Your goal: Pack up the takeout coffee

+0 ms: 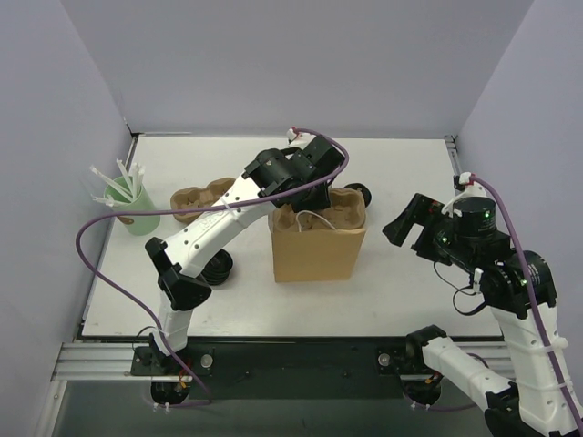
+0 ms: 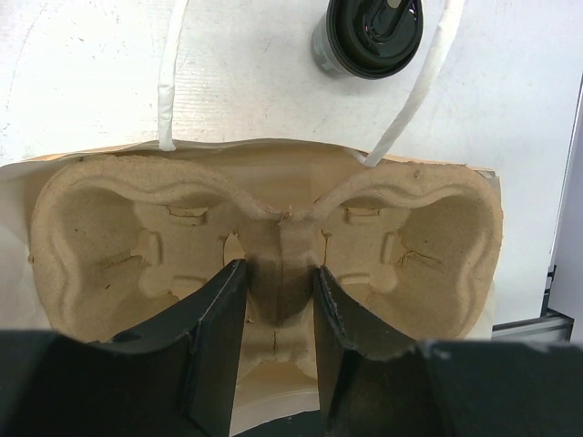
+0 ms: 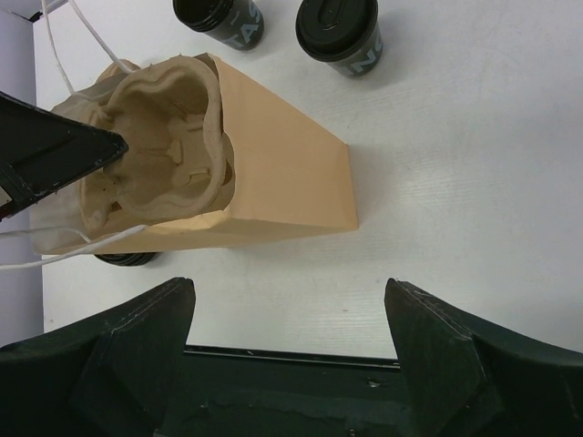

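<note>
Overhead, L gripper (image 1: 312, 202) sits over the mouth of the brown paper bag (image 1: 317, 246), pinched on a pulp cup carrier (image 1: 319, 217) resting in the bag top. The takeout coffee (image 1: 358, 193) stands on the table (image 1: 255, 300) just right of that gripper and a bit beyond it, outside the bag. R gripper (image 1: 412, 235) hangs well right of the bag, jaws wide, holding nothing.

L wrist cam: both fingers (image 2: 214, 328) press the carrier's centre ridge from either side. Coffee is upright ahead of the fingertips, slightly right, past the bag's white handles (image 2: 166, 82).

R wrist cam: fingers spread far apart, bag ahead-left of them, coffee farther ahead w/ a second black cup (image 3: 219, 18) to its left.
</note>
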You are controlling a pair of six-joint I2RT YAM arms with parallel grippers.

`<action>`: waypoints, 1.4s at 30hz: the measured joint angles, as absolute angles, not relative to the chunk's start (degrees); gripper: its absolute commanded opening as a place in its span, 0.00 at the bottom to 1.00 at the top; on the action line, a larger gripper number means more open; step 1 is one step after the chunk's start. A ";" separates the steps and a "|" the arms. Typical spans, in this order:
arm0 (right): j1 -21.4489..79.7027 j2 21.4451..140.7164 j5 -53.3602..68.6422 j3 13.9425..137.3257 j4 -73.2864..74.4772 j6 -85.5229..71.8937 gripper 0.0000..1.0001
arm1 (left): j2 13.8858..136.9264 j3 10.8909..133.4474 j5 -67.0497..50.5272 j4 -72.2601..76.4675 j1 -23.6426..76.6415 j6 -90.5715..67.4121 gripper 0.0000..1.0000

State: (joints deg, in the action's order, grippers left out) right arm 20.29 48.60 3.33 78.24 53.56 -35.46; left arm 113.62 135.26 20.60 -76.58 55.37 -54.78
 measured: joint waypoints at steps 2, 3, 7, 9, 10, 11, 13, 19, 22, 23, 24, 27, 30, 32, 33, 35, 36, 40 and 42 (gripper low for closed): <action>20.29 48.80 3.40 78.11 53.49 -35.46 0.88 | 113.62 135.37 21.10 -76.58 55.33 -54.61 0.35; 20.29 48.95 3.44 78.11 53.41 -35.46 0.88 | 113.62 135.39 21.34 -76.55 55.31 -54.46 0.35; 20.29 49.74 3.75 78.13 53.10 -35.46 0.88 | 113.62 135.50 22.81 -76.58 54.68 -53.87 0.35; 20.29 49.95 3.90 78.13 52.90 -35.46 0.88 | 113.62 135.50 23.94 -76.58 54.33 -53.41 0.35; 20.29 50.02 3.97 78.11 52.88 -35.46 0.87 | 113.62 135.50 24.47 -76.58 54.22 -53.15 0.35; 20.29 50.06 4.03 78.11 52.88 -35.46 0.88 | 113.62 135.48 24.99 -76.58 54.06 -52.84 0.35; 20.29 50.09 4.16 78.11 52.84 -35.46 0.88 | 113.71 135.46 25.85 -76.58 53.84 -52.25 0.35; 20.29 50.81 4.38 77.89 51.20 -35.51 0.87 | 114.74 135.44 27.07 -76.51 53.47 -51.53 0.35; 20.29 52.31 4.43 78.48 50.35 -35.51 0.85 | 114.76 134.58 27.24 -76.53 53.41 -51.11 0.36; 20.29 53.19 4.56 78.89 50.11 -35.48 0.85 | 114.76 134.21 27.24 -76.55 53.41 -50.83 0.36; 20.29 54.63 4.93 79.70 49.93 -35.48 0.85 | 114.76 133.71 27.24 -76.55 53.30 -50.57 0.36; 20.29 59.42 6.28 82.83 48.56 -35.46 0.84 | 114.76 132.86 27.22 -76.71 52.64 -50.17 0.36; 20.29 63.79 7.49 83.77 46.37 -35.48 0.84 | 114.74 132.66 27.20 -76.73 51.68 -50.22 0.36; 20.29 65.49 8.05 83.81 45.95 -35.48 0.84 | 114.63 131.76 27.07 -76.73 51.24 -50.33 0.36; 20.29 66.11 8.34 83.83 45.84 -35.48 0.84 | 114.61 131.11 26.92 -76.71 51.13 -50.37 0.36; 20.29 66.52 8.62 83.90 45.58 -35.48 0.84 | 114.59 129.69 26.41 -76.77 51.18 -50.46 0.35; 20.29 66.52 8.80 83.92 45.45 -35.46 0.84 | 114.61 129.08 26.17 -76.77 51.31 -50.57 0.35; 20.29 66.04 9.08 83.96 45.19 -35.31 0.84 | 114.59 127.96 25.87 -76.82 51.86 -50.98 0.35; 20.29 65.73 9.13 83.96 45.19 -35.22 0.84 | 114.43 126.76 25.85 -76.73 52.14 -51.48 0.35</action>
State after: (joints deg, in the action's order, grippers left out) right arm 20.29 65.73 9.13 83.96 45.19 -35.22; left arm 114.43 126.76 25.85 -76.73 52.14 -51.48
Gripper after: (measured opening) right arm 0.839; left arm 0.379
